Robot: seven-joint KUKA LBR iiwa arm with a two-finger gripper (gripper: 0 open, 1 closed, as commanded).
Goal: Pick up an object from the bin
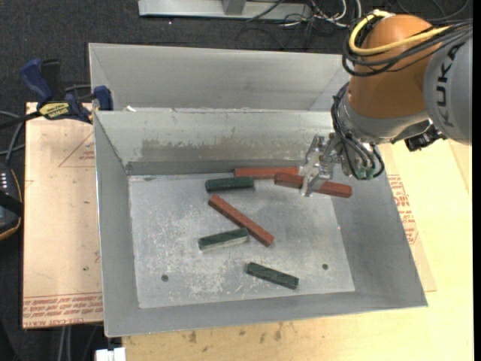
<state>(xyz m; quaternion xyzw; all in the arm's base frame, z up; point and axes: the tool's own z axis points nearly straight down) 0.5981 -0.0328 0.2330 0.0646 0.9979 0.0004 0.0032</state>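
you had the gripper [311,180] down low at the back right of the grey metal bin [113,224], close to the foot of the rear wall. it sat directly on top of a short red bar [336,189], which lay flat on the floor, tilted a little so that its right end sat nearer the front. the gripper crossed that bar left of its middle, with the bar's right part sticking out towards the right wall. from this angle you could not tell how wide the tool stood, nor whether it had any hold on the bar. above it, the orange wrist cover [391,59] with its looped cables hung over the bin's back right corner.

just left of the gripper, a thin red bar [254,173] lay along the base of the rear wall. its right end came up to the short red bar's left end, though whether the two touched was unclear. an upper green block [229,184] lay just in front of the thin one, close beside it.

nearer the middle of the floor, a long red bar [240,219] ran diagonally from upper left to lower right. a middle green block [223,239] with a paler top face lay at its lower side, its right end up against the bar. a lower green block [272,275] lay apart from the rest, towards the front of the bin.
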